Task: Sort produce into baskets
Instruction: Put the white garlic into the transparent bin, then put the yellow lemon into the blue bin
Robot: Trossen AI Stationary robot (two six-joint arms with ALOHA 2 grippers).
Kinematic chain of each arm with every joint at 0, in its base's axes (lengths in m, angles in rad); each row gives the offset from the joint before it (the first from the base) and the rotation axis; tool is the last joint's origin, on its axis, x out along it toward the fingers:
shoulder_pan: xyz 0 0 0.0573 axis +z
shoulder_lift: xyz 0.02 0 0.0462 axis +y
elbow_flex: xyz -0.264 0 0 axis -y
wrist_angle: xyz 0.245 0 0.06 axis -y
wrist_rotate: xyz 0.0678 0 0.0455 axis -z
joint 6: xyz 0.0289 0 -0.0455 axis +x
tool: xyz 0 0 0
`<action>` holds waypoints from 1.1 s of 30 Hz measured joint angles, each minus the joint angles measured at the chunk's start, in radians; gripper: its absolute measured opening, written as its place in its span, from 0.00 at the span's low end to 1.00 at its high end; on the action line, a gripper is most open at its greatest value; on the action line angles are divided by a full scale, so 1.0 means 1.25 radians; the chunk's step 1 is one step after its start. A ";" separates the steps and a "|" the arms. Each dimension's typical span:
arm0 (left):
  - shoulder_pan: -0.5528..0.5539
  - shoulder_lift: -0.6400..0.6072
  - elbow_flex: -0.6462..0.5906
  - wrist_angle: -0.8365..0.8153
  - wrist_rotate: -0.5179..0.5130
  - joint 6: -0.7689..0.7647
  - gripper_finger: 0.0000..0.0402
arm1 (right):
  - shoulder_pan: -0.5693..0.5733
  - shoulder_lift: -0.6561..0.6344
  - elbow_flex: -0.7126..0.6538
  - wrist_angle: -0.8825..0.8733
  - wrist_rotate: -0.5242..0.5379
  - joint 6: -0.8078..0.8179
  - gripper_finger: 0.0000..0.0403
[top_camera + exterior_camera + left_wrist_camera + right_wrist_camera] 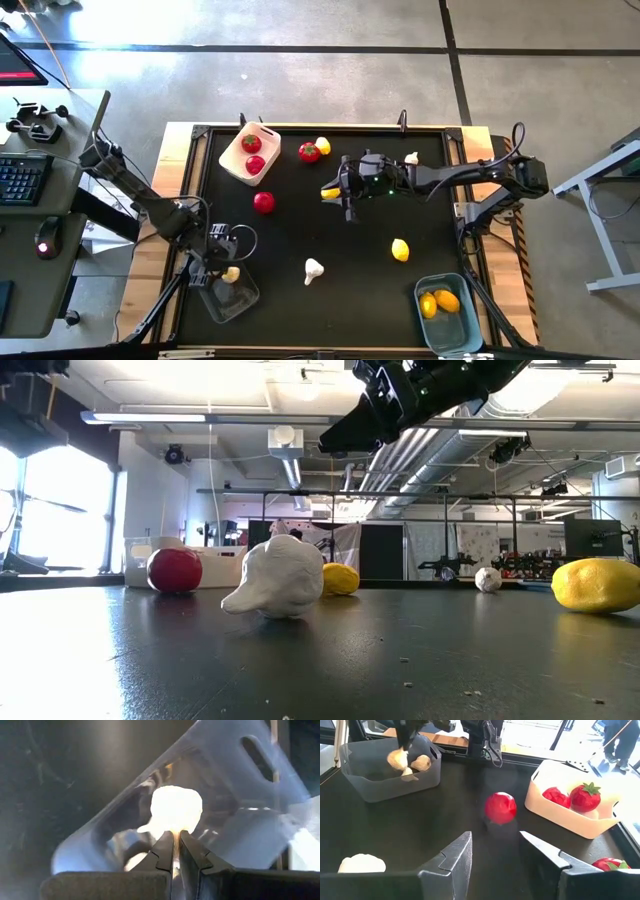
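My left gripper (226, 268) is shut on a whitish garlic bulb (172, 810) over the clear greyish tub (228, 292); a second bulb (422, 762) lies in that tub. My right gripper (495, 845) is open and empty, raised above the table's middle (343, 192), with a lemon (329, 192) on the table beside it. The white tub (248, 155) holds two tomatoes. The light blue tub (448, 315) holds lemons. Loose on the table lie tomatoes (263, 202) (310, 152), lemons (400, 250) (322, 145) and garlic bulbs (314, 270) (411, 158). My left gripper pinches the garlic bulb by its near part (173, 829) between the two fingertips. The fingers come from above, pointing down. The bulb hangs below the fingers at about the height of the clear tub's rim (397, 759).
The black table top has raised edges; the tubs stand at its far left, near left and near right. In the low view the near garlic bulb (275, 578) and a lemon (596, 584) lie closest to the front edge.
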 joint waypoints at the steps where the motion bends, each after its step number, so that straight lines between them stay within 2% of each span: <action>1: 0.000 0.002 -0.002 -0.006 -0.010 0.006 0.00 | -0.001 0.000 0.000 -0.001 0.000 0.000 0.37; 11: 0.001 0.034 -0.031 -0.033 -0.039 0.049 0.01 | -0.001 0.000 0.000 -0.001 0.001 -0.011 0.37; 18: 0.011 0.048 -0.035 -0.033 -0.040 0.056 0.12 | -0.001 0.000 0.000 -0.004 0.002 -0.013 0.37; 27: 0.040 0.046 0.003 -0.077 -0.066 0.027 0.31 | -0.004 0.000 0.000 -0.010 0.104 -0.036 0.37; 33: 0.081 0.027 0.043 -0.042 -0.129 0.095 0.30 | -0.035 0.008 0.000 -0.055 0.165 0.012 0.39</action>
